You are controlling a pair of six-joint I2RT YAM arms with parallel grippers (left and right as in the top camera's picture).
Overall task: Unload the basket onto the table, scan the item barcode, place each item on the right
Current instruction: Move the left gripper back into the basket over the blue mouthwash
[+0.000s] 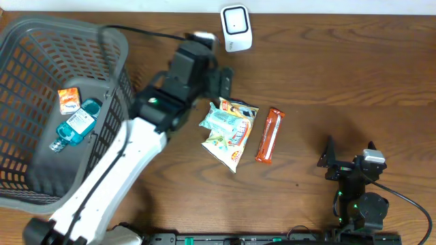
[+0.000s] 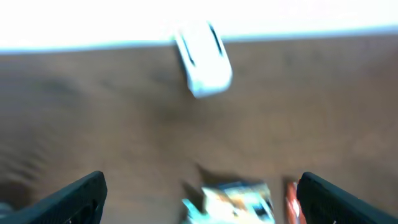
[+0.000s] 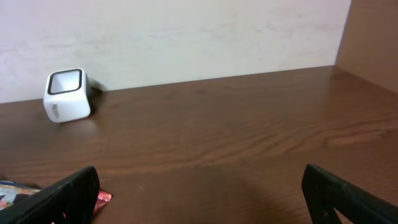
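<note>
The left gripper (image 2: pixel 199 184) is spread wide and empty, high above the table; the snack bag (image 1: pixel 229 131) is laid on the tabletop (image 1: pixel 340 82) beside a red bar (image 1: pixel 270 135). The right gripper (image 3: pixel 199 182) is likewise opened, empty.

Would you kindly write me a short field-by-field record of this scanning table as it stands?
scanner: white, far table edge
snack bag: lying on table, not held
red bar: just right of the bag
basket: left side, holds blue bottle and orange box
left gripper: open, empty
right gripper: open, empty
</note>
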